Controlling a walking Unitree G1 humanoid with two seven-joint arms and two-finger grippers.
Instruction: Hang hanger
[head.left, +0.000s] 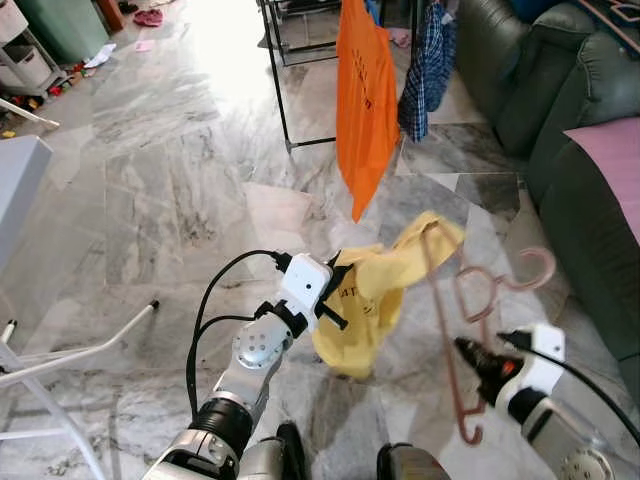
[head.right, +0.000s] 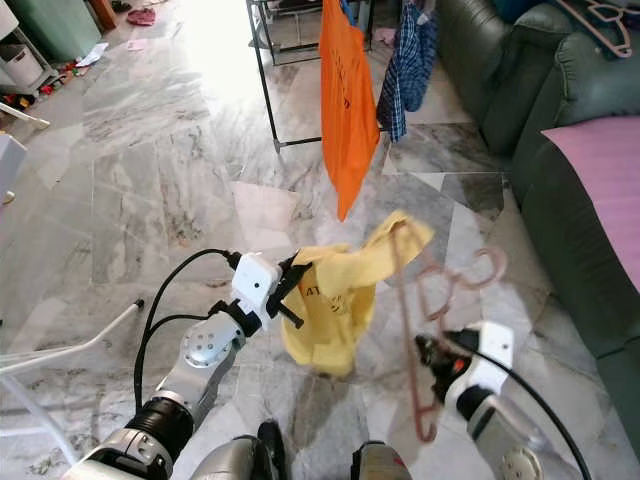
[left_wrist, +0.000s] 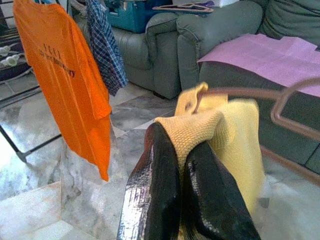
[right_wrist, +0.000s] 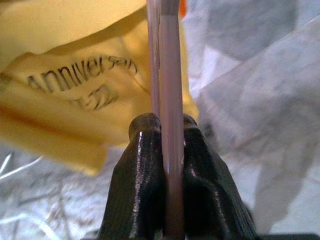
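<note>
— What sat nearest the lens?

— The two grippers, low in the frame. The right gripper (head.left: 468, 350), at lower right of the head view, had its jaws clenched on the hanger (head.left: 452, 330), a pinkish one. In the right wrist view the bar of it ran straight up between the two black fingers (right_wrist: 140, 185), pinched tight.

— And the left gripper?

— The left gripper (head.left: 338, 290), near the lower middle, had its jaws grasping the shirt (head.left: 375, 295), a yellow one. In the left wrist view a fold of the knit edge was nipped between the fingertips (left_wrist: 160, 165).

— Where was the hanger in relation to the shirt?

— It stood roughly upright just right of the cloth, its hook end curling out toward the right of the frame. Its upper part touched the raised corner of the shirt; I could not tell whether it ran inside the cloth. The rest of the shirt drooped between the two grippers, above the marble floor (head.left: 170, 190). Dark print showed on it.

— What lay behind?

— At the top middle, an orange shirt (head.left: 365, 100) hung from a black rack (head.left: 280, 90), with a plaid shirt (head.left: 425, 70) just beside it to the right. A dark green sofa (head.left: 560, 110) filled the right edge, with a pink cloth (head.left: 610, 160) on its seat. A white frame (head.left: 80, 350) lay at lower left.
</note>
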